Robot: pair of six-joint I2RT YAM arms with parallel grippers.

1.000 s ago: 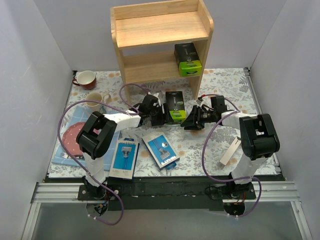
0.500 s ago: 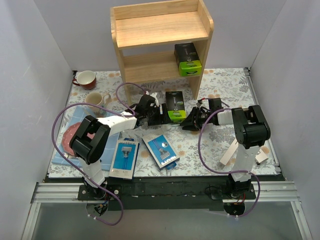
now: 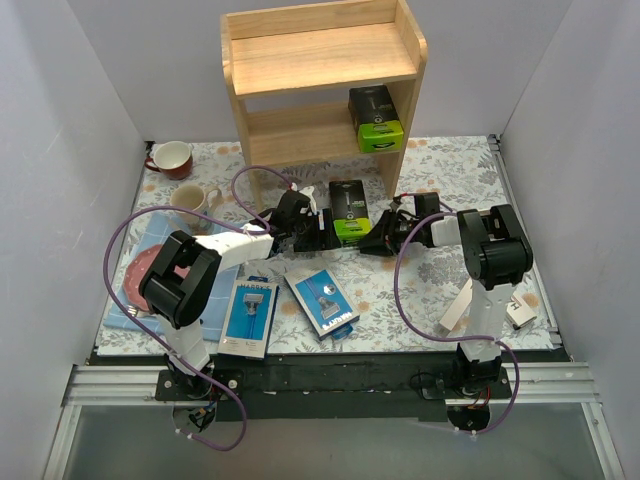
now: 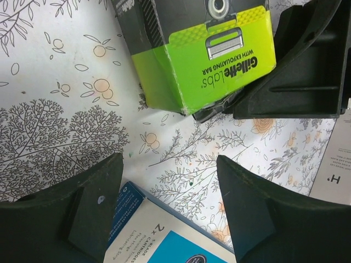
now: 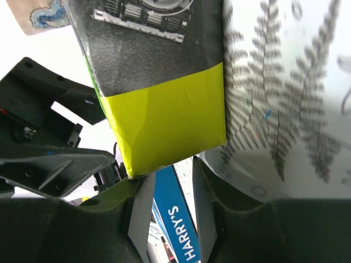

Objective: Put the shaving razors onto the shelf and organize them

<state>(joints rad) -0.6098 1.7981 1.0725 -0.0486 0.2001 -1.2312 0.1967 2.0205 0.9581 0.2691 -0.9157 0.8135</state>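
Since a second ago your right arm has drawn its elbow in toward the shelf [image 3: 320,60], and the black box with the lime end [image 3: 350,212] has slid a touch closer to the shelf's foot. Your left claw [image 4: 167,172] sits in front of the shelf, left of that box's lime end. Its fingers are spread wide with tablecloth and the corner of a blue razor pack in view between them, and the box lies ahead and to its right, not touching. The box itself lies flat just in front of the shelf's lower tier, its long axis running straight toward the shelf and its lime end facing away from it. Its twin [image 3: 376,118] already stands on that tier at the shelf's right side. Your right claw [image 5: 167,175] meets the lime end from the right, fingers parted only a little with nothing between them; whether the tips touch the box cannot be told. Judging from this, the right claw is the nearer one, but it faces the box's short end, so you would likely need to spread it wider before lifting toward the tier
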